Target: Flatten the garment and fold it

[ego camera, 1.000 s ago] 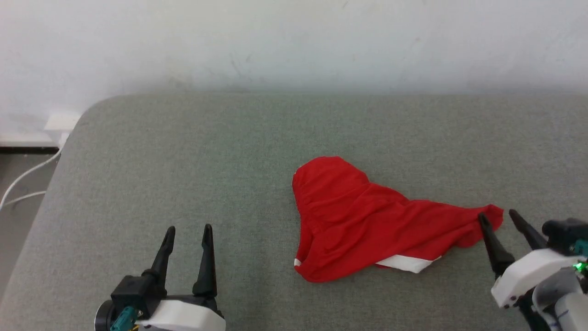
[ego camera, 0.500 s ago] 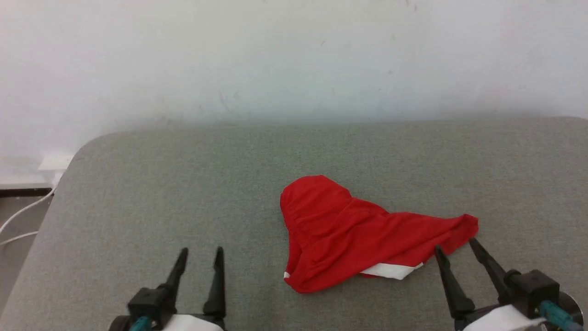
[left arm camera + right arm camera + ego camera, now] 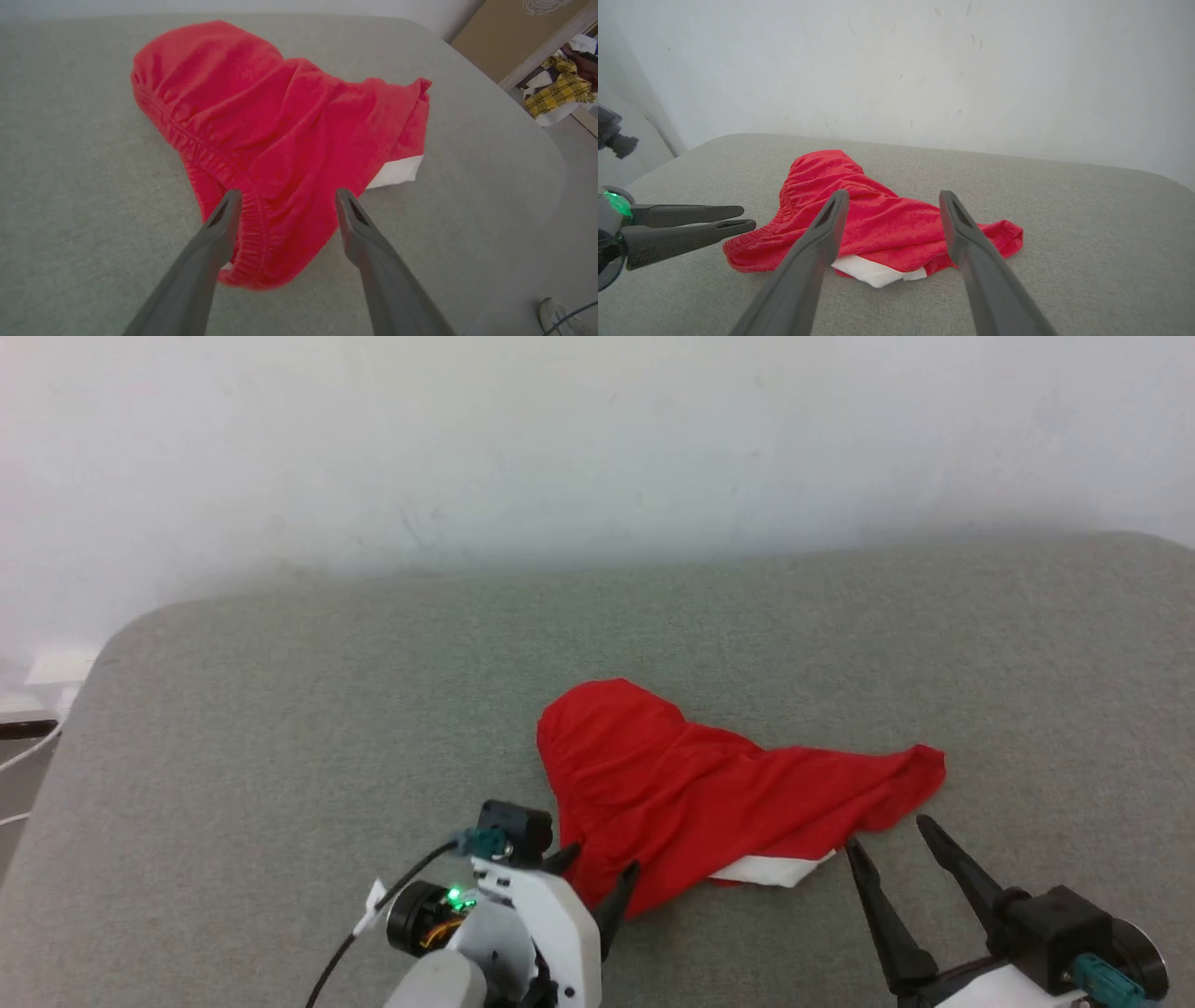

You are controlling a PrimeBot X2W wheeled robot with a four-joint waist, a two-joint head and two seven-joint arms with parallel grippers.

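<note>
Grey woven upholstery fills the lower 2 thirds of the head view, with a scuffed white wall behind it at 12 o'clock. On that padded surface, right of its middle, lies the garment, bright red and rumpled into a loose heap, with a rounded lobe toward 11 o'clock and a long tail toward 3 o'clock. The left gripper sits at the garment's 7 o'clock corner, its 2 fingers spread to either side of the gathered elastic hem and pinching nothing; whether the tips touch the cloth cannot be told. The right gripper rests just off the garment's 4 o'clock edge, its 2 fingers also spread wide and empty. A white band peeks out at the garment's 5 o'clock edge. A small green light glows on the left wrist.
</note>
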